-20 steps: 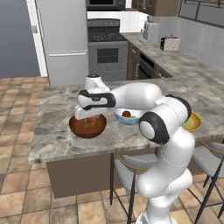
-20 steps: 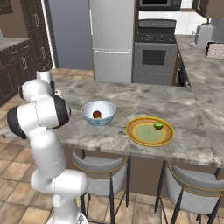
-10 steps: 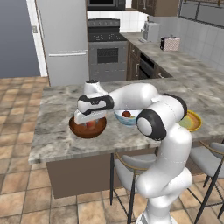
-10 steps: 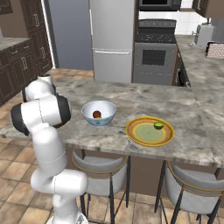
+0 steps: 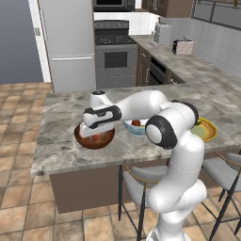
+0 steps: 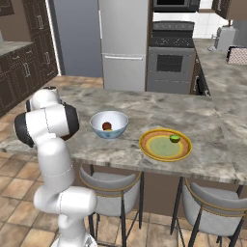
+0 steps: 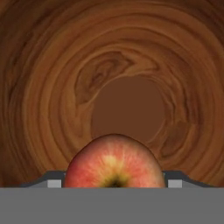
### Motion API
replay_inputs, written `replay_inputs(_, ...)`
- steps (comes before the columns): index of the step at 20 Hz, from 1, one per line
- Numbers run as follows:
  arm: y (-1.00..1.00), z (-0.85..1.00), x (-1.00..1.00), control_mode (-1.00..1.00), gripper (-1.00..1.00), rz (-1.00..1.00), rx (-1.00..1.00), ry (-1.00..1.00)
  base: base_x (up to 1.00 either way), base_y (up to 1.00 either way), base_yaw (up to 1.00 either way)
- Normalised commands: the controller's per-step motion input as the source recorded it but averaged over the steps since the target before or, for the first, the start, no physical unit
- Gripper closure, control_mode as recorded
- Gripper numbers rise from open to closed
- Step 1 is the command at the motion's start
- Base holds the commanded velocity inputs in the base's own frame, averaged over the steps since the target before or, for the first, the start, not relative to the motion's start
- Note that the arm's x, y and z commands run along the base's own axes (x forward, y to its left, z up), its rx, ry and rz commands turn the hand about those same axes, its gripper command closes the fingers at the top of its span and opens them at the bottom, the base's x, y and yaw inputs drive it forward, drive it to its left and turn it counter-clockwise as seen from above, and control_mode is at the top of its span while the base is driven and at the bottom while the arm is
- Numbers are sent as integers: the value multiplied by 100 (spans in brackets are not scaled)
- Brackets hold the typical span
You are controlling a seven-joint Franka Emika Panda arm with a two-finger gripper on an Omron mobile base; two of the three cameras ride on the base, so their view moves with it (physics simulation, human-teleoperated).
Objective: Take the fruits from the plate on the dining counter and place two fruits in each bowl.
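My gripper (image 5: 96,135) reaches down into the dark brown wooden bowl (image 5: 83,139) on the dining counter (image 5: 61,150), shut on the reddish-peach fruit (image 7: 114,162). In the hand view that fruit sits between my fingertips (image 7: 54,182), just above the bowl's wooden bottom (image 7: 127,109). The white bowl (image 6: 99,126) stands to the right and holds the dark red fruit (image 6: 106,126). Further right, the yellow plate (image 6: 159,147) carries the bright green fruit (image 6: 174,138).
Two stools (image 6: 111,185) stand under the counter's near edge. A fridge (image 5: 70,42) and a stove (image 5: 115,52) line the far wall. A toaster (image 5: 182,46) sits on the grey worktop at the back right.
The hand has come down from above the brown bowl into it, carrying the reddish-peach fruit. The white bowl, the plate and the green fruit have stayed put.
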Motion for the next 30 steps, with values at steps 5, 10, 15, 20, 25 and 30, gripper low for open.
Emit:
replay_inputs(5,1,0,0,-100,-100,0,0,0,0,0,0)
replay_inputs(10,0,1,0,-100,-100,0,0,0,0,0,0)
replay_inputs(15,-1,26,0,-100,-100,0,0,-1,0,0,0)
replay_inputs(20,-23,63,-9,-100,-100,0,0,-1,0,0,0)
replay_inputs(25,-67,51,-6,-100,-100,0,0,0,0,0,0)
replay_inputs(30,-85,12,-31,-100,-100,-5,0,-8,0,0,0)
